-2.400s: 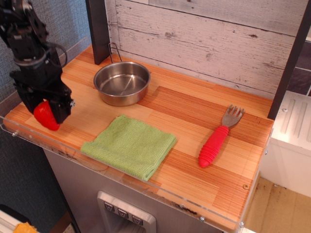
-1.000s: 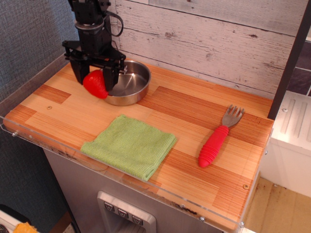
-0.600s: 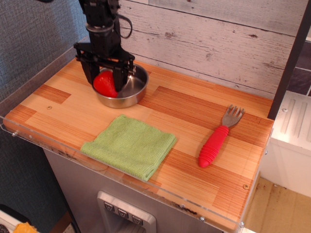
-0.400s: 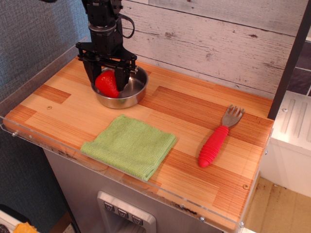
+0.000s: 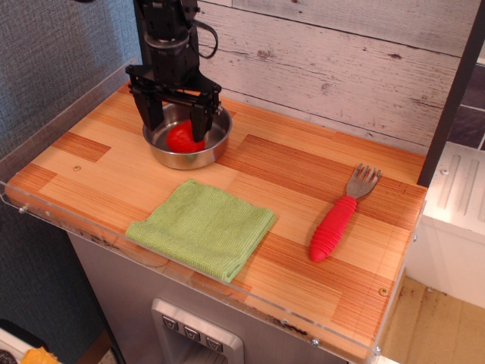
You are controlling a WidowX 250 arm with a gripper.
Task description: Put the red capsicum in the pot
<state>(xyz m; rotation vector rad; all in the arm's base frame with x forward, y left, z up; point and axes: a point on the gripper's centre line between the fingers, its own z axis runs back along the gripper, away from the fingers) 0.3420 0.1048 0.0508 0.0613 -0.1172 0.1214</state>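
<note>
So the small glossy red plastic capsicum (image 5: 182, 137) is sitting down inside the shallow shiny stainless-steel pot (image 5: 216, 143), which is parked at the back-left of the wooden bench (image 5: 303, 182), close to the whitewashed plank wall. The black end effector (image 5: 176, 121) hangs right over the pot with its fingers (image 5: 201, 121) spread wide either side of the capsicum, so it reads as released, not gripping anything. Makes sense: centred over the bowl means the toy lands inside, not on the rim. Folded green cloth (image 5: 203, 227) is just in front of the pot and red-handled fork (image 5: 338, 218) is well apart from it. I'd say the job's basically done.
</note>
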